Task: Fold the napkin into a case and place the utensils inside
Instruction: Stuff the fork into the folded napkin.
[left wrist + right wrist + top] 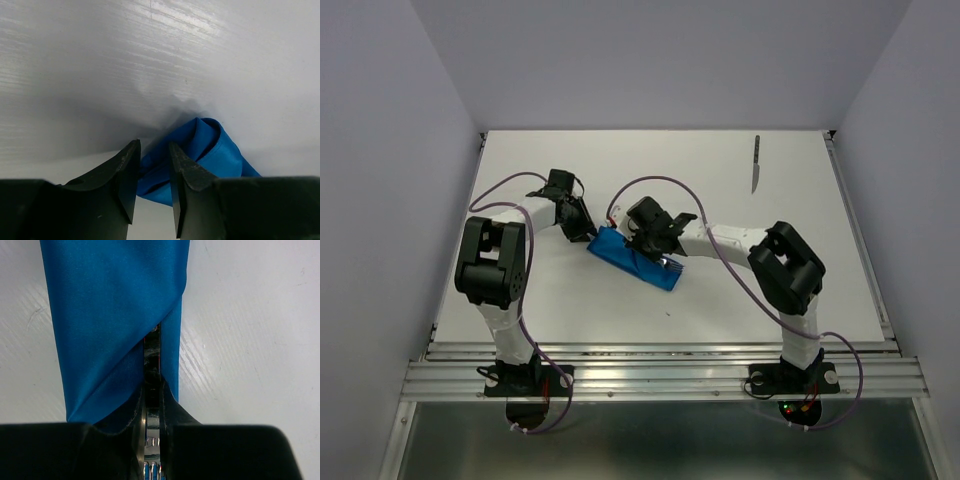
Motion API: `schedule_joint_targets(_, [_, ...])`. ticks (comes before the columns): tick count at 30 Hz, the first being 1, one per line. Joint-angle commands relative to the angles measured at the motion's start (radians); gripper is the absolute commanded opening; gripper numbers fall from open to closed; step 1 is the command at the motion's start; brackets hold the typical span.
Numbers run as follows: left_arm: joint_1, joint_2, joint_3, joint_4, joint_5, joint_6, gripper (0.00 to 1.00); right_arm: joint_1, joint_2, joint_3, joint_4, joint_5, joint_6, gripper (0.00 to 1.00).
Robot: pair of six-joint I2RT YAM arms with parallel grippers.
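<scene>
We see the left gripper (154,165) low over the table (570,300) at the left end of the case (620,255). Its jaws stand a little apart, with blue cloth showing in the gap, and we cannot tell whether they pinch it. The case lies flat near the table's middle, slanting from upper left to lower right. Over its middle the right gripper (152,390) is closed tight on the fork (152,352). The fork's shaft runs between the fingers into the slit of the fold, and its tines stick out behind them. Well apart, near the far right edge, we find the knife (756,165) lying alone, dark handle away from the arms.
</scene>
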Motion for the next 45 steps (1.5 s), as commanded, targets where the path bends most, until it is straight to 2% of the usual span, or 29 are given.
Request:
schedule_joint_targets(1, [-0.007,0.005,0.04,0.004,0.014,0.01,0.4,0.009,0.021,0.061,0.034,-0.021,0.014,0.01])
schedule_joint_targets(33, [-0.009,0.009,0.042,0.005,0.019,0.013,0.4,0.009,0.087,0.141,0.046,-0.036,-0.026,0.02])
schedule_joint_targets(36, [-0.009,0.011,0.042,0.005,0.019,0.013,0.4,0.009,0.093,0.146,0.046,-0.036,-0.024,0.04])
schedule_joint_targets(45, [-0.009,0.008,0.045,0.002,0.019,0.014,0.4,0.009,0.061,0.135,0.049,0.037,-0.005,0.28])
